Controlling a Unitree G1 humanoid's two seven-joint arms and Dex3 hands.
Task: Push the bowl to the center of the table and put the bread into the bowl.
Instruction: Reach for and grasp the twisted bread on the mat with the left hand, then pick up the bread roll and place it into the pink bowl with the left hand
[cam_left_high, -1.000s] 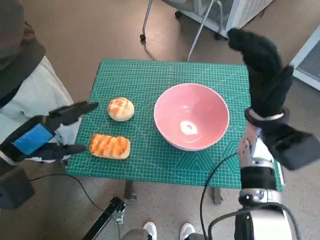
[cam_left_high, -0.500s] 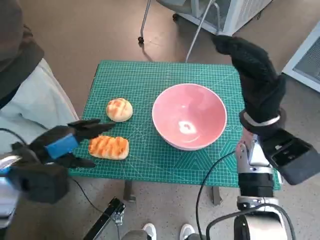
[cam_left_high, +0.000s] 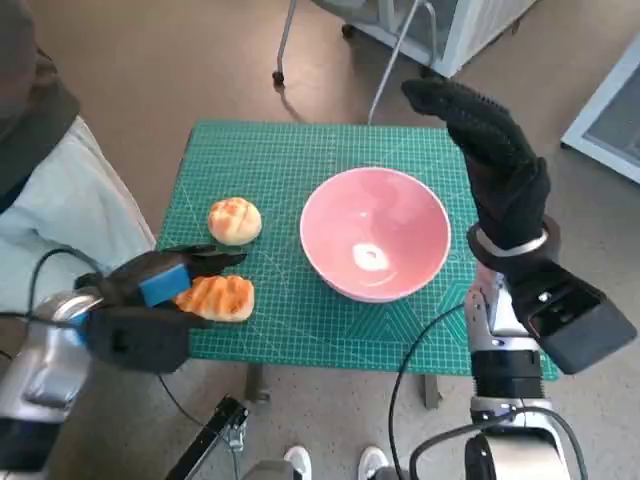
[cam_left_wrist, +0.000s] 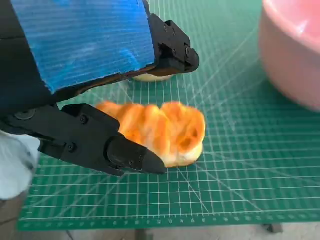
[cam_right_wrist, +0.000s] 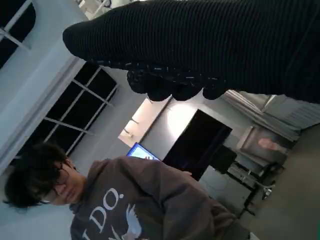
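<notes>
Bowl (cam_left_high: 375, 233) sits near desk (cam_left_high: 300, 150) center. Long bread (cam_left_high: 217, 297) near front-left corner, left robot hand (cam_left_high: 165, 280) spread around it, seemingly not gripping yet. Close fingers evenly along sides before lifting. Right robot hand (cam_left_high: 490, 150) raised, holding nothing.

On the table (cam_left_high: 300, 150), two breads (cam_left_high: 220, 297) (cam_left_high: 234, 220) lie left of the bowl (cam_left_high: 374, 231).

Even, soft indoor light falls on the green cutting mat (cam_left_high: 300, 170), with a bright glare spot in the base of the pink bowl (cam_left_high: 374, 232) and only faint shadows beside it. Wide-angle distortion bends the mat's edges in the head view. In the left wrist view the bowl is blurred. The right wrist view is dimmer, the gloved right hand (cam_right_wrist: 210, 45) a dark mass against bright background lighting.
</notes>
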